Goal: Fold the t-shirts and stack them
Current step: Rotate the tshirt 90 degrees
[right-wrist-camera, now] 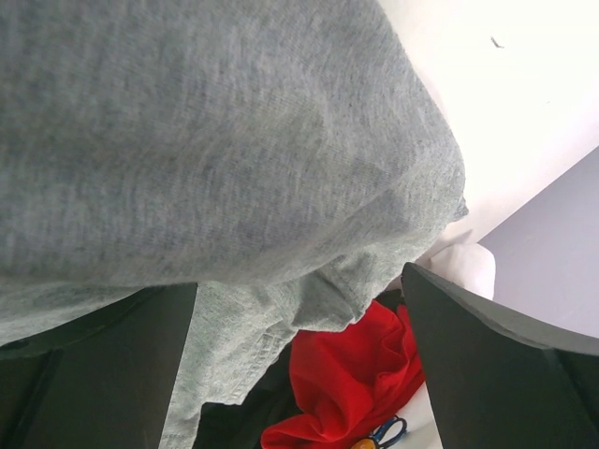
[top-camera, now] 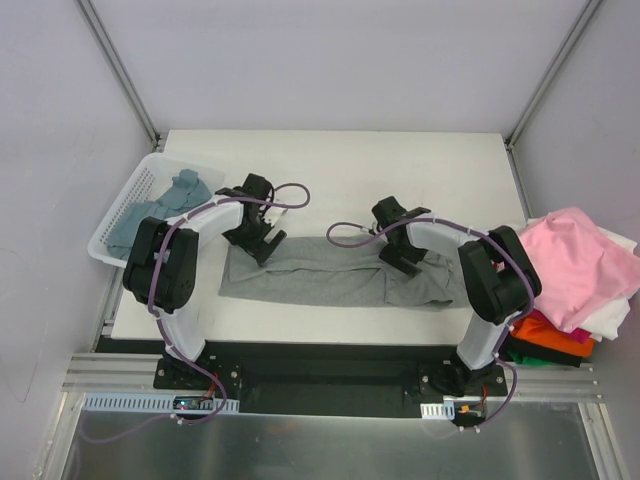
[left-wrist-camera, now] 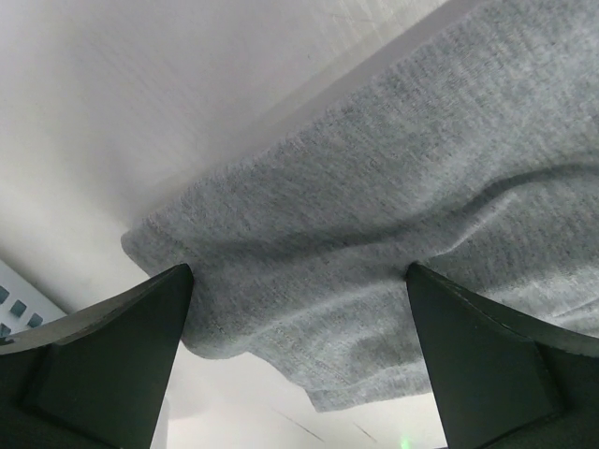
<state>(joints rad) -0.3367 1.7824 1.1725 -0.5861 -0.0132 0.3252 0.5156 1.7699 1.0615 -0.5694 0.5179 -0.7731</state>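
Observation:
A light heather-grey t-shirt (top-camera: 330, 278) lies as a long folded band across the middle of the white table (top-camera: 350, 170). My left gripper (top-camera: 262, 246) is down at the band's far left corner. In the left wrist view the gripper (left-wrist-camera: 299, 360) is wide open, with the shirt's hemmed corner (left-wrist-camera: 356, 271) between the fingers (left-wrist-camera: 122, 355). My right gripper (top-camera: 402, 260) is down on the band's right part. In the right wrist view the gripper (right-wrist-camera: 299, 369) is also wide open, with grey cloth (right-wrist-camera: 234, 140) filling the gap and draped over the left finger.
A white slatted basket (top-camera: 118, 228) at the table's left edge holds blue-teal shirts (top-camera: 160, 205). A pile at the right edge has pink (top-camera: 575, 262), white (top-camera: 612, 318), orange (top-camera: 550, 338) and red shirts; the red one (right-wrist-camera: 360, 374) shows past my right fingers.

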